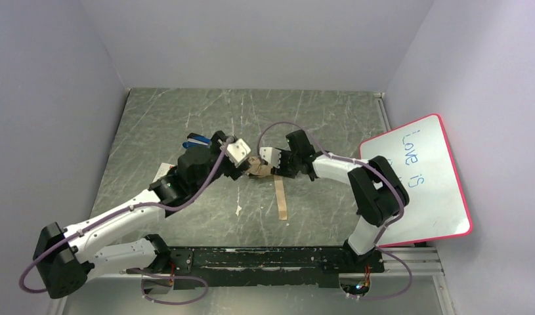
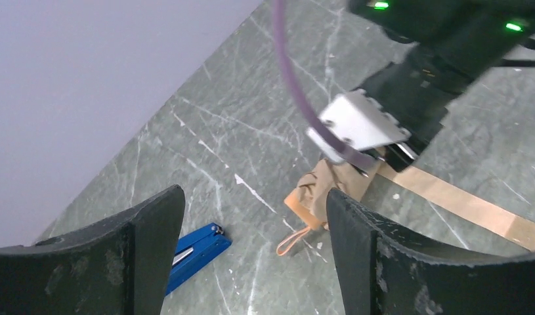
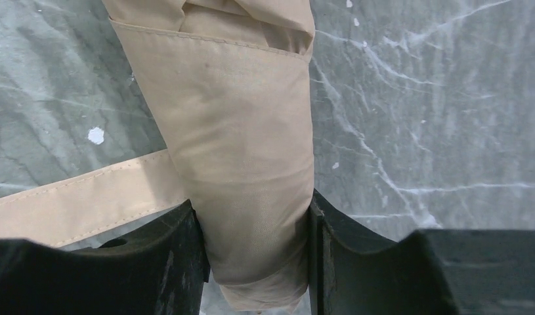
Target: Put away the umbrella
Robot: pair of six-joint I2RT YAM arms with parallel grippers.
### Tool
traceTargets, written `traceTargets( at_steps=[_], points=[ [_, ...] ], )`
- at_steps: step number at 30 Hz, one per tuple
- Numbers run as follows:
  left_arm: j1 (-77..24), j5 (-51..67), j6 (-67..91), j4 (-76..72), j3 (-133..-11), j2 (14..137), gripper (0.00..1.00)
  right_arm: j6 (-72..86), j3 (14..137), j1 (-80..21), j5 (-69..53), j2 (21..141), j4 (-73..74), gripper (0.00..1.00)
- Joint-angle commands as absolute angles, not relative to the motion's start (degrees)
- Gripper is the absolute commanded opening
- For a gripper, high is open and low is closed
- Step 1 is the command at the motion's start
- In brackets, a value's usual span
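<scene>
The umbrella (image 1: 256,167) lies folded at mid-table, a cream-beige roll (image 3: 241,131) with its beige strap (image 1: 281,199) trailing toward the near edge. My right gripper (image 3: 255,210) is shut on the roll, one black finger pressed to each side. In the left wrist view the umbrella's (image 2: 320,187) tan end and a thin orange loop (image 2: 292,241) rest on the table, with the strap (image 2: 461,200) running off to the right. My left gripper (image 2: 255,197) hovers open just left of that end, nothing between its fingers. From above, the left gripper (image 1: 240,167) faces the right gripper (image 1: 268,164).
A blue stapler-like tool (image 1: 195,139) lies behind the left arm, and shows below the left finger in the left wrist view (image 2: 195,249). A pink-framed whiteboard (image 1: 419,180) leans at the right side. Walls enclose the grey marbled table (image 1: 186,111) on three sides.
</scene>
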State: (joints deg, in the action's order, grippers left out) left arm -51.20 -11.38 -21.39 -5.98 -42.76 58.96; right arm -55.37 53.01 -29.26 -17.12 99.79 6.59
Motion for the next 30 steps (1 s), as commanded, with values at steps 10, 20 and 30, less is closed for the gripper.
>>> traceTargets(
  at_steps=[10, 20, 30],
  points=[
    [-36.4, 7.5, -16.2, -3.2, -56.0, 75.2, 0.87, -52.3, 35.6, -38.0, 5.1, 97.5, -6.9, 0.22],
    [-34.8, 28.8, -31.4, 12.9, -70.2, 92.1, 0.87, -47.2, 30.4, -48.0, 14.6, 96.6, -10.0, 0.21],
    [-33.6, 41.4, -47.0, 39.1, -85.2, 109.1, 0.85, -48.0, 25.1, -53.7, 21.8, 97.0, -18.1, 0.21]
  ],
)
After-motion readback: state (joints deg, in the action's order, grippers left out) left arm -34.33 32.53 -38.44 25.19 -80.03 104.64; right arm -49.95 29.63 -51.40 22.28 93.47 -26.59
